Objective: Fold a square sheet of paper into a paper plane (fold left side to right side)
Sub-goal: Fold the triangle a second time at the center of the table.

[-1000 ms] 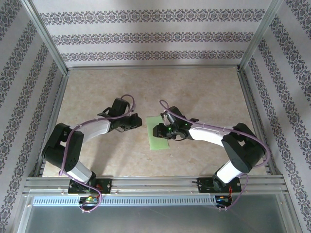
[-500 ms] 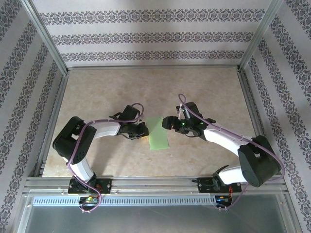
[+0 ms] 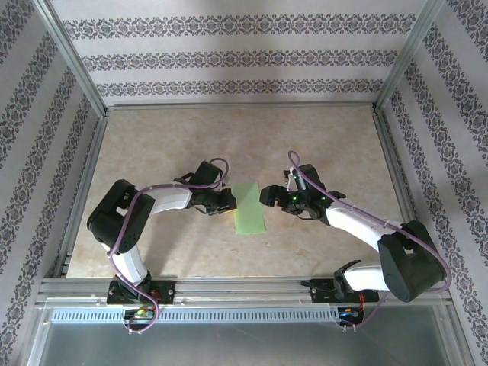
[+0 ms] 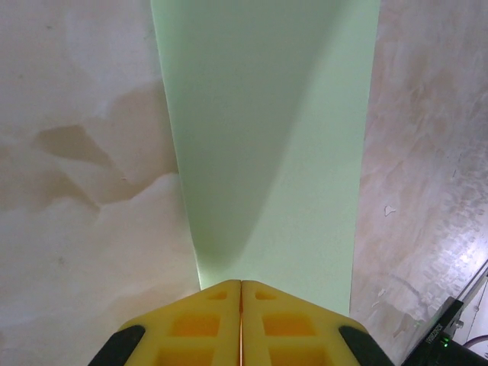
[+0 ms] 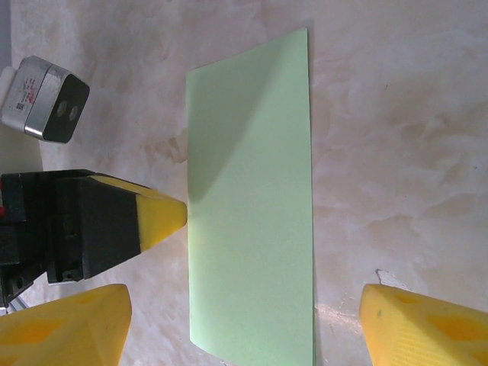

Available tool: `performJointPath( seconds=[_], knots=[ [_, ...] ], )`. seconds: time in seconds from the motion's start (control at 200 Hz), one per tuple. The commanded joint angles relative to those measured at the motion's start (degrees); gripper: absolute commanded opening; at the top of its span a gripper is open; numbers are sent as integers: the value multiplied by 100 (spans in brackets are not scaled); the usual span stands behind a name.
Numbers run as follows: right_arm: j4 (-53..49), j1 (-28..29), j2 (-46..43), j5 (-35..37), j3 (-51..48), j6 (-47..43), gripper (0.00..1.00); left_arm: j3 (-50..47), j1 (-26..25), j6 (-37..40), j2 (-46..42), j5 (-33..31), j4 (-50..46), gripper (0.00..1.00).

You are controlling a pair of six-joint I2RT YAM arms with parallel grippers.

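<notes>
Work surface: beige mottled tabletop (image 3: pixel 229 145), walled by patterned panels on 3 sides.

Item 1, light green matte sheet of paper (image 3: pixel 248 207): it lies flat near the middle of the tabletop, between the 2 grippers; it presents as a narrow rectangle, its long sides running away from the arm bases; edges appear straight and corners slanted in the right wrist view (image 5: pixel 252 229); whether it is 1 layer or 2 cannot be told from these views.

Item 2, left gripper (image 3: pixel 227 203): the yellow fingers are pressed together with no gap between them, as the left wrist view (image 4: pixel 241 284) shows; nothing is clamped between them; the joined tip sits at the sheet's (image 4: pixel 267 137) left long edge, about midway along it; seen from the right wrist camera, that tip (image 5: pixel 164 217) meets the edge; whether it bears down on the paper cannot be told.

Item 3, right gripper (image 3: pixel 267 195): it is just beside the sheet's right long edge, toward the far end; its 2 yellow fingers stand wide apart (image 5: pixel 242 305), holding nothing; the sheet lies below the gap.
</notes>
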Motion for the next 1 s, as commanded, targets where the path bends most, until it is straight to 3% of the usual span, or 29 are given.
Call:
performJointPath(
  seconds=[0.0, 0.43, 0.999],
  knots=[
    [32, -37, 97, -140, 8, -60, 78, 135, -57, 48, 177, 71, 87, 9],
    [-1054, -18, 491, -1157, 167, -111, 48, 202, -57, 551, 416, -43, -595, 9],
    [-622, 375, 1256, -1310, 102, 102, 45, 164, -64, 543, 418, -58, -533, 9]
  ],
)
